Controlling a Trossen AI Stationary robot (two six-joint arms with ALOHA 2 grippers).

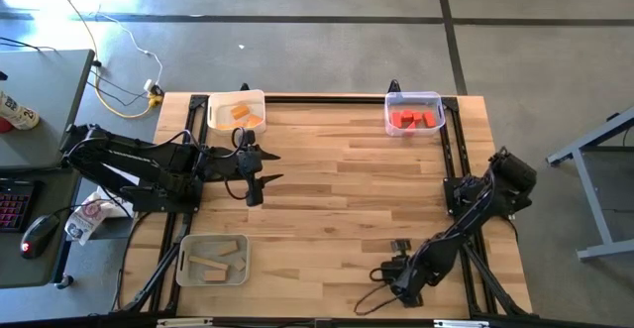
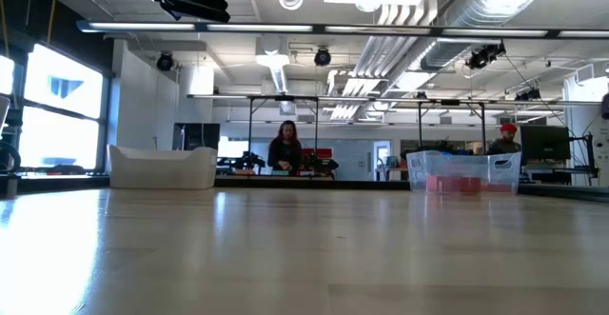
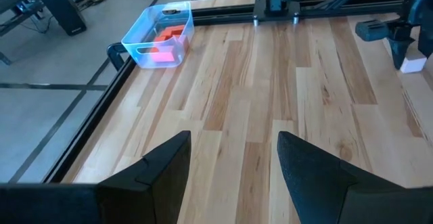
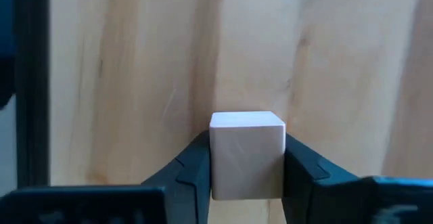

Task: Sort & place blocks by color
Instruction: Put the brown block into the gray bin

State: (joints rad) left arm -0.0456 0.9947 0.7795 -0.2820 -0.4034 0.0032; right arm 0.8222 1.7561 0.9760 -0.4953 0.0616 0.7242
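Room: an open workshop hall with ducts and strip lights overhead; two people stand far behind the pale wooden plank tabletop (image 1: 337, 179), too distant to make out.
Hard to see: from table height the right gripper is out of view; only the two far trays stand at the back edge, the red contents a blur through the plastic.
Left side, front: translucent rectangular plastic tray of plain tan wooden bars (image 1: 212, 260), near the front-left corner.
Left side, back: translucent plastic tray of orange wooden blocks (image 1: 238, 113), at the back edge.
Left arm: stretched in high above the tabletop from the left edge; left gripper (image 1: 262, 168) between those two trays, over bare planks, jaws spread apart and holding nothing.
Right side, back: clear plastic tray of red wooden blocks (image 1: 414, 113), at the back-right.
Right arm: folded down from its base at the right edge towards the front; right gripper (image 4: 247, 163) low at the tabletop near the front edge.
Right jaws: clenched on a small plain whitish wooden cube (image 4: 247, 154), its lower part cut off from the wrist camera; from overhead the cube is hidden under the gripper.
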